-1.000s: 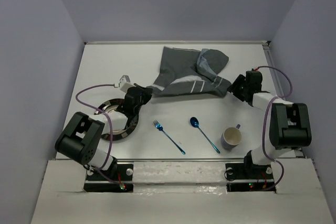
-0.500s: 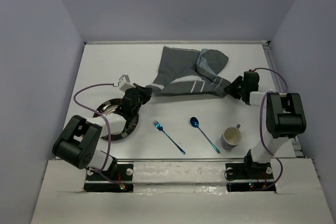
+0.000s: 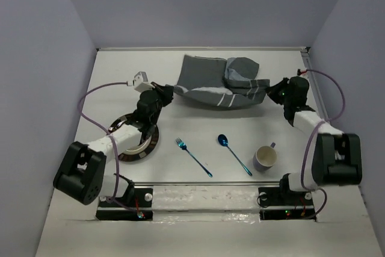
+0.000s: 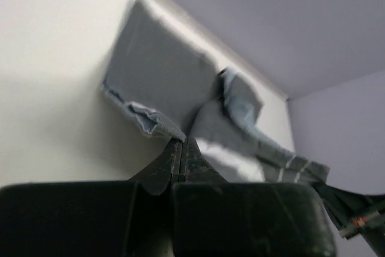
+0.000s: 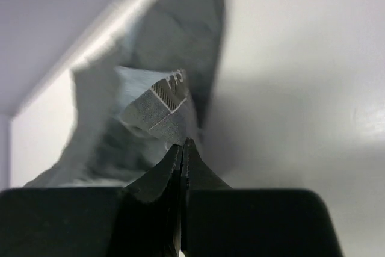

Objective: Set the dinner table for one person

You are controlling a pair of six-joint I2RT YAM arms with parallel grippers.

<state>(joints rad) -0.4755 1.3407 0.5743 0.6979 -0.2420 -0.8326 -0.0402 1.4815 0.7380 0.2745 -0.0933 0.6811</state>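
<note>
Pale purple walls enclose a white surface (image 3: 120,76), which lies flat, spans the whole floor of the enclosure and carries every item.

A grey mat (image 3: 210,82) with pale stripes lies rumpled along the far side, doubled over itself towards its right end. The left hand (image 3: 165,93) is at the mat's near-left corner. Its wrist view shows the jaws pressed together with a frayed cloth edge at their tips, so it is judged to be pinching that corner. The right hand (image 3: 275,91) is at the mat's right end. Its wrist view shows the jaws likewise pressed together against a folded, striped edge, and this too is judged a pinch on the cloth. A grip at opposite ends suits drawing the mat taut so that it can be spread flat.

A dark-rimmed plate (image 3: 135,139) sits near the left, partly beneath the left forearm. A blue fork (image 3: 192,156), a blue spoon (image 3: 234,154) and a mug (image 3: 265,157) lie in a row nearer the bases, each apart from the others and well clear of the mat.

Assessment: early stage. The mat is not yet flat and nothing stands on it. The fold at the right may persist unless the ends are pulled apart evenly.
</note>
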